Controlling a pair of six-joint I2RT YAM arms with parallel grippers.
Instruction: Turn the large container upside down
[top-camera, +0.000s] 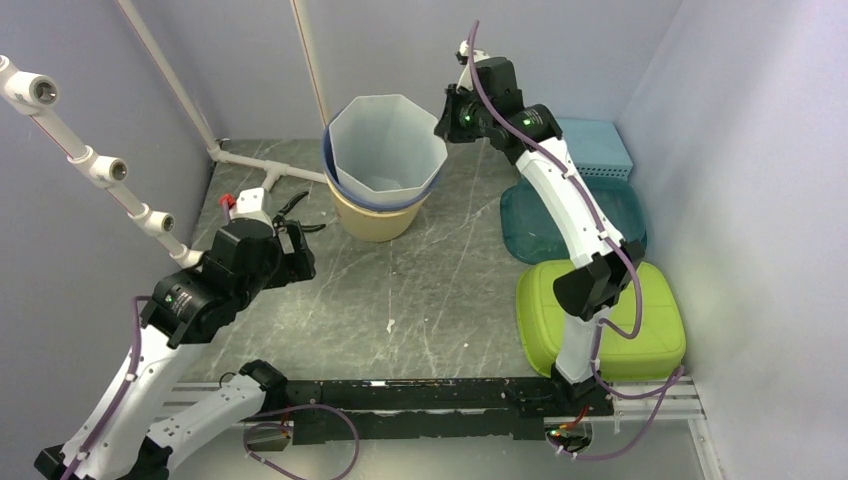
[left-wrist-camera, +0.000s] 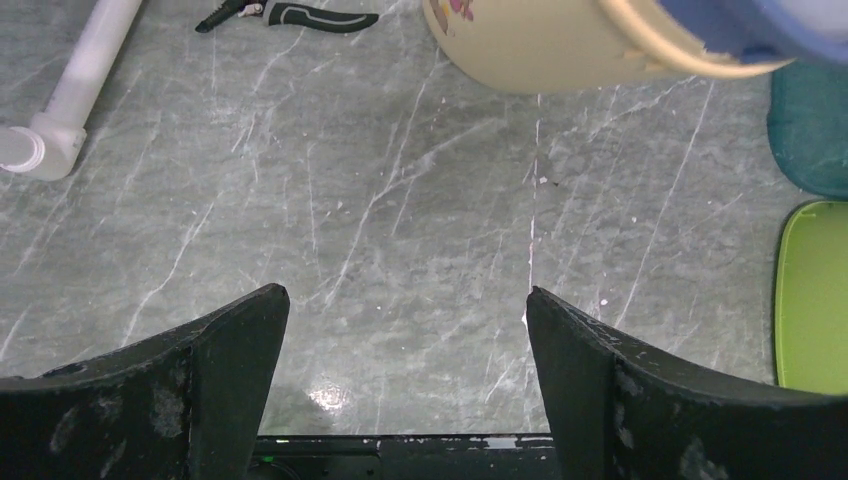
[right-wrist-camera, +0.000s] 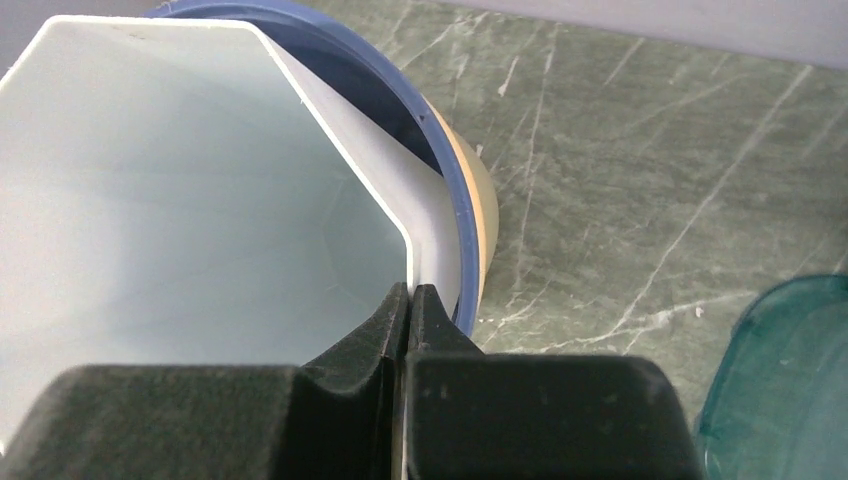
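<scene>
Marbled tabletop (top-camera: 440, 290), lilac walls (top-camera: 420, 50), white container (top-camera: 385, 140)

- Large container (top-camera: 385, 140): thin white plastic, faintly translucent and smooth, showing a soft satin sheen.
- Blue tub (right-wrist-camera: 395, 85), nested around the large container: smooth plastic, its rim looking glossy.
- Beige bucket (top-camera: 375, 222), beneath the large container: smooth satin plastic, carrying a small printed motif.
- Table (top-camera: 420, 290), under the large container: grey-green marble-look top with white veining, polished and reflecting a light spot.
- Teal tray (top-camera: 530, 225), right of the large container: translucent plastic, looking glossy.
- Green lid (top-camera: 650, 300), right of the large container: opaque lime plastic, appearing matt.
- Blue basket (top-camera: 600, 145), right of the large container: perforated plastic.
- White pipes (top-camera: 95, 165), left of the large container: smooth plastic.
- Left gripper (left-wrist-camera: 408, 300) and right gripper (right-wrist-camera: 410, 292): black matt fingers (left-wrist-camera: 225, 380), showing whitish scuffs.
</scene>
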